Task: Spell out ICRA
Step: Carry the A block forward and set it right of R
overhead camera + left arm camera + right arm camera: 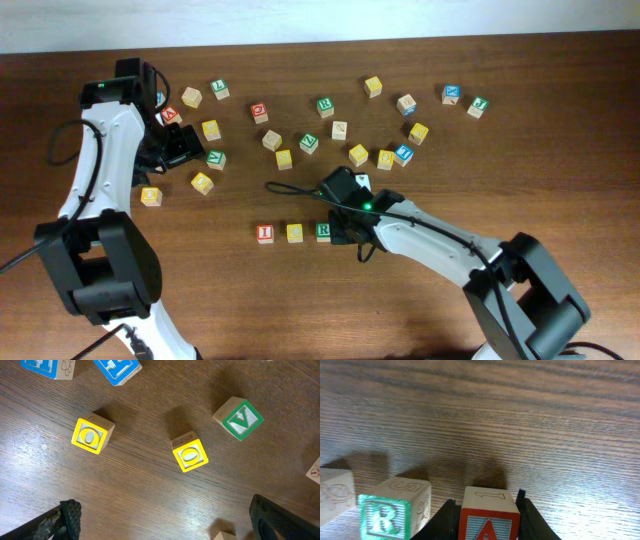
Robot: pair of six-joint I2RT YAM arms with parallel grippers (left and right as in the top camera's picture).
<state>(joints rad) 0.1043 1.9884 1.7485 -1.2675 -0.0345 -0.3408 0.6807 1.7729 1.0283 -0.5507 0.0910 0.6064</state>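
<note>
A row of blocks lies at the front middle of the table: a red I block point(265, 233), a yellow block point(295, 233) and a green R block point(323, 232). My right gripper point(346, 226) is just right of the R block. In the right wrist view it point(487, 507) is shut on a red-framed A block point(489, 522), held beside the green R block point(390, 512). My left gripper point(183, 147) is open and empty at the left. In the left wrist view it point(170, 522) hovers over bare wood below two yellow O blocks point(91, 436) point(190, 455).
Several loose letter blocks are scattered across the back of the table, among them a second red A block point(170, 115) by the left arm and a green V block point(239, 419). A black cable point(290, 190) loops just behind the right gripper.
</note>
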